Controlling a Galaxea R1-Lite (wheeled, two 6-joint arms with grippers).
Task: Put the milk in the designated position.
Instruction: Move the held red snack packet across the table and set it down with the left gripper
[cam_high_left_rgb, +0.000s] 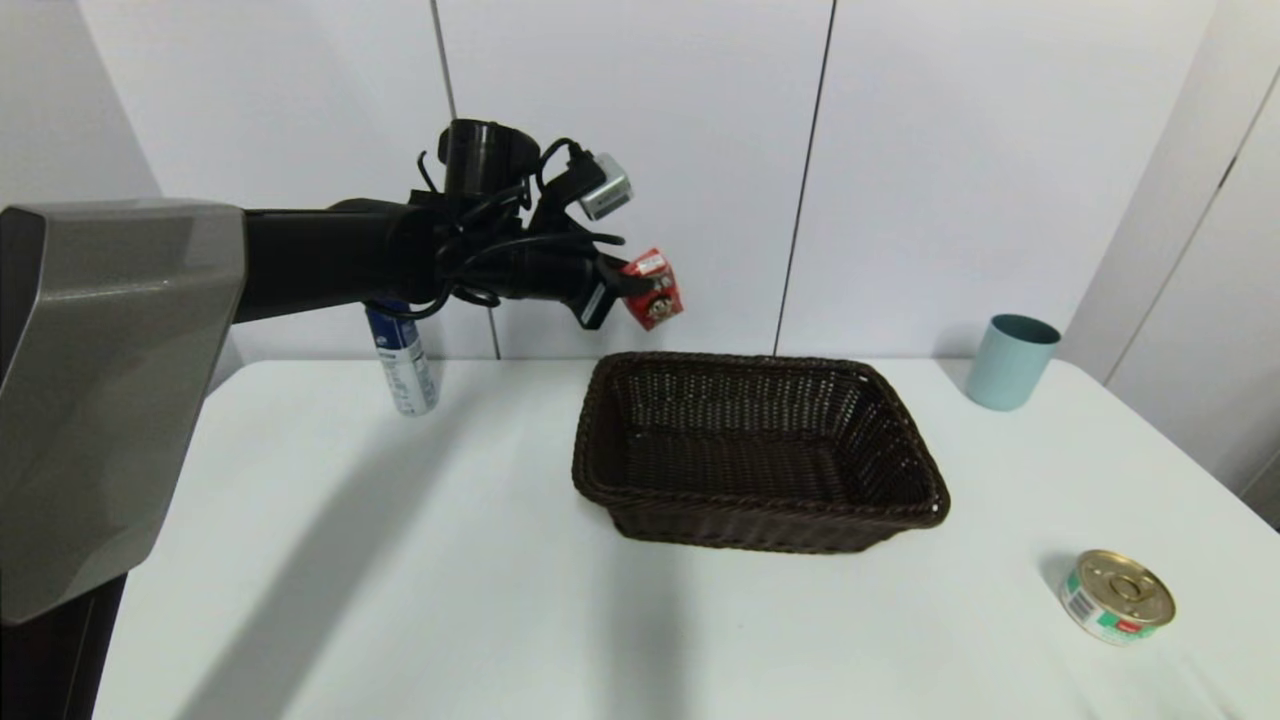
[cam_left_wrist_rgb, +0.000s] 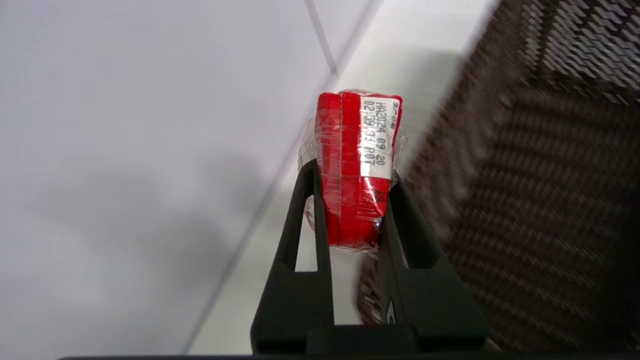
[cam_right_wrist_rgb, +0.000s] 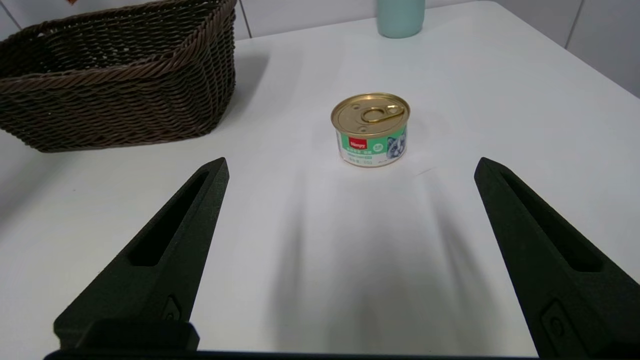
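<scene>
While the left gripper clenches the milk high above the table, tilted over the far left corner of the wicker basket, a spray can stands far left. From the left wrist, both fingers pinch the carton's sides. The right gripper hovers with jaws spread before a gold-lidded tin.

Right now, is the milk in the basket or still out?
Out. The left gripper holds the milk in the air, tilted, above the basket's far left rim.
</scene>
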